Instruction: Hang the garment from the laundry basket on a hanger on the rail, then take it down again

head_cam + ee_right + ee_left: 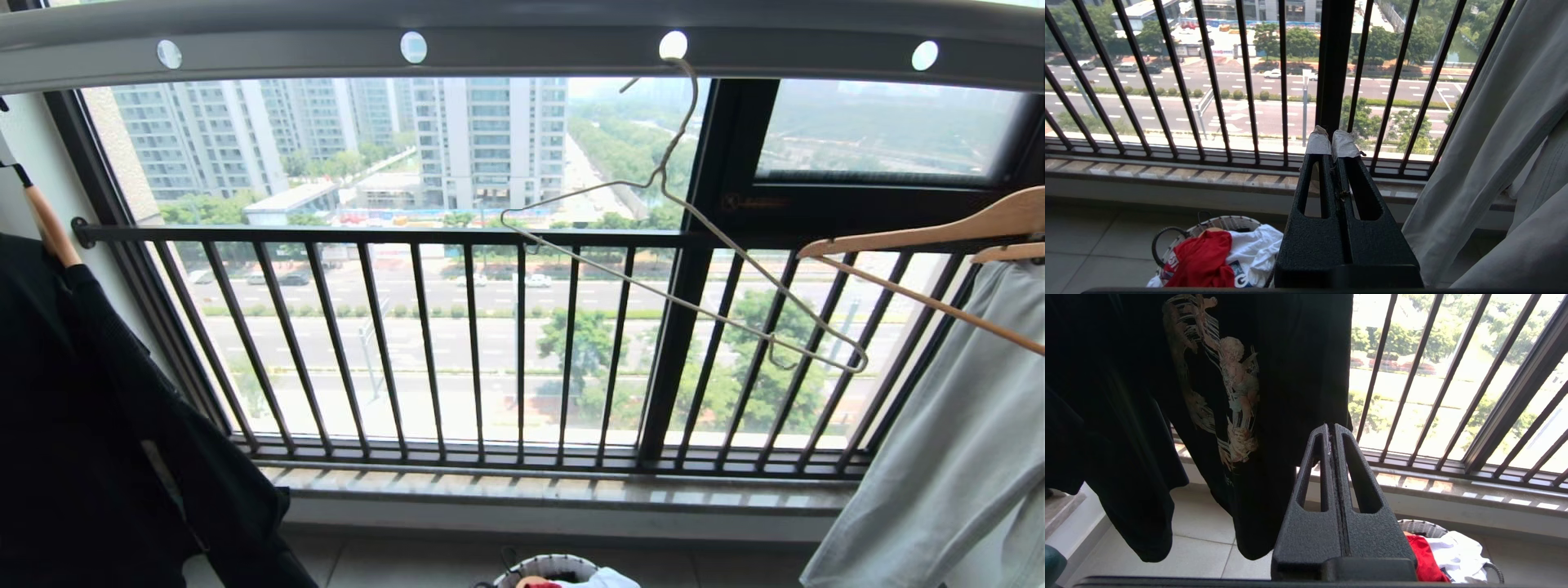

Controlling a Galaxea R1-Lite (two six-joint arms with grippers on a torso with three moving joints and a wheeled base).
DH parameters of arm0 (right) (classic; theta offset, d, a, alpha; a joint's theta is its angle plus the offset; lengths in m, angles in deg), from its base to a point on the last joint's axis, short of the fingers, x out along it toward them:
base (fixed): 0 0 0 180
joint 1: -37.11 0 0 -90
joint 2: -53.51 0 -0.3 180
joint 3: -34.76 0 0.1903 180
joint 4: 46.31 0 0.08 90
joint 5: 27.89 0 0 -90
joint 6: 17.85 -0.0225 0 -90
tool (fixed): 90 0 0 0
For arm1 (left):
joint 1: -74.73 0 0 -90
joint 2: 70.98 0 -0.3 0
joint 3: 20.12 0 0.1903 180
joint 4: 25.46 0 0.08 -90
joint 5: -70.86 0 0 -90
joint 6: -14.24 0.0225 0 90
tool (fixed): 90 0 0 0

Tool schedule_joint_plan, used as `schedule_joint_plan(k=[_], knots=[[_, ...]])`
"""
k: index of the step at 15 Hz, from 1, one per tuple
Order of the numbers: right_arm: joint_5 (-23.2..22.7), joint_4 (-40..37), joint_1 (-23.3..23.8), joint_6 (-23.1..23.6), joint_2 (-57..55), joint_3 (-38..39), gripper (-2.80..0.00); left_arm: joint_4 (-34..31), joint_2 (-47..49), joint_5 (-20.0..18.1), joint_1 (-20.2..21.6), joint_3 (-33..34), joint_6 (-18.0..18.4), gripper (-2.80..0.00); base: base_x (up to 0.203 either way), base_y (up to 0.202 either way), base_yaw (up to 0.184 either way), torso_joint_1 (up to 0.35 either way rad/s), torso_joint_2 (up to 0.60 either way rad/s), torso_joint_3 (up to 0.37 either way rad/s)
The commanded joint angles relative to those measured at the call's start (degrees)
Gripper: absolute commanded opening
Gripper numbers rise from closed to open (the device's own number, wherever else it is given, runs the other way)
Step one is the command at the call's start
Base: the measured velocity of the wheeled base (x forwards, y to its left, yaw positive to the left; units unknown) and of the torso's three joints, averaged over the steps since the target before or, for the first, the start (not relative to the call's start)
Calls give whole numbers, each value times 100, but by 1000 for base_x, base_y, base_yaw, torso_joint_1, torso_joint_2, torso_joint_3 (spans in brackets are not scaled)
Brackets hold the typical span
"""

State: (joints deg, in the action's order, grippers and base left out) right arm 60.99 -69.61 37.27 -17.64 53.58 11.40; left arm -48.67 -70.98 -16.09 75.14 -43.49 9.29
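Note:
The red garment [1202,261] lies crumpled in the round laundry basket [1224,223] on the floor, beside a white T-shirt [1253,249]. The basket rim [549,563] shows at the bottom of the head view. An empty thin wire hanger [686,269] hangs tilted from a hole in the grey overhead rail [522,41]. My left gripper [1332,426] is shut and empty, held above the floor with the garment [1423,555] and basket [1421,527] below and beyond it. My right gripper [1332,134], its tips taped white, is shut and empty above the basket.
A black T-shirt [98,425] hangs at the left and a pale grey garment [947,457] on a wooden hanger [939,229] at the right. The black balcony railing [490,343] and the window sill [555,490] stand straight ahead.

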Motion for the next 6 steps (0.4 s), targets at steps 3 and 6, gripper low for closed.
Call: schedule_joint_plan(k=[3, 6], knots=[[15, 1, 1, -3, -7, 9, -280, 2, 9, 3, 2, 0, -6, -280, 0, 0, 0, 0, 0, 0], [15, 1, -4, -3, -7, 9, -280, 2, 9, 3, 2, 0, -6, -280, 0, 0, 0, 0, 0, 0]])
